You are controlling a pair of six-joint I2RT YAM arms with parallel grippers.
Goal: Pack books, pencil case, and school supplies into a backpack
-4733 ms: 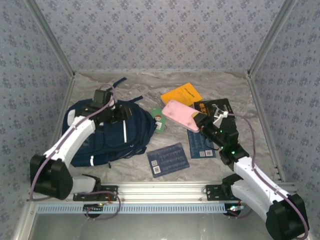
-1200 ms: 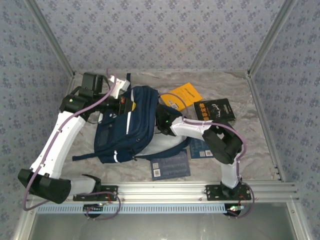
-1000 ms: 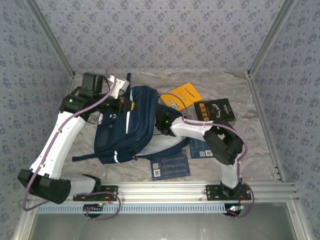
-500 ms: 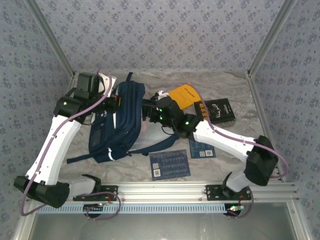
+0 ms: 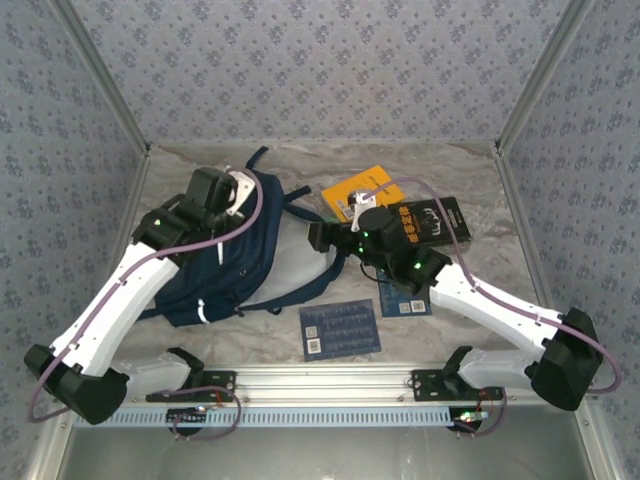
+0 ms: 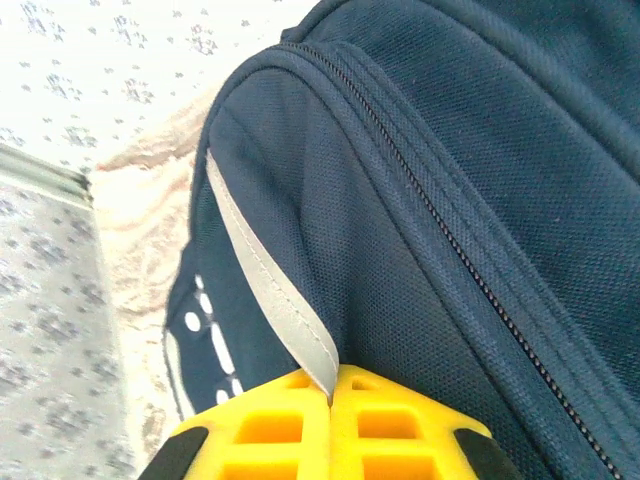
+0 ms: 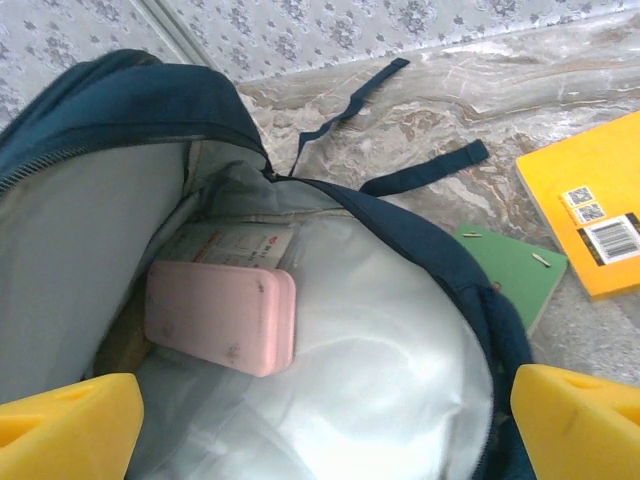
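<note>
Right wrist view looks into the open backpack (image 7: 110, 100): the pink pencil case (image 7: 220, 318) lies on the pale lining (image 7: 380, 330) at 9 o'clock of the frame, the white packet with red print (image 7: 235, 245) tucked just behind it, so both count as packed. The green pack (image 7: 515, 272) lies on the table (image 7: 430, 110) just outside the mouth at 3 o'clock, near the orange book (image 7: 590, 195). Top external view places the backpack at 9 o'clock of the table, the black book (image 5: 432, 222) at 2 o'clock, one blue book (image 5: 340, 325) at 6 o'clock and a second blue book (image 5: 400, 302) partly under the right forearm (image 5: 480, 300); all four books and the green pack appear left to pack. The right gripper (image 7: 320, 420) hangs over the opening, jaws wide and empty. The left gripper (image 6: 330, 405) is pinched closed on the backpack's reflective stripe (image 6: 270, 290). The packet's print is too small to read, and the bag's bottom is hidden.
</note>
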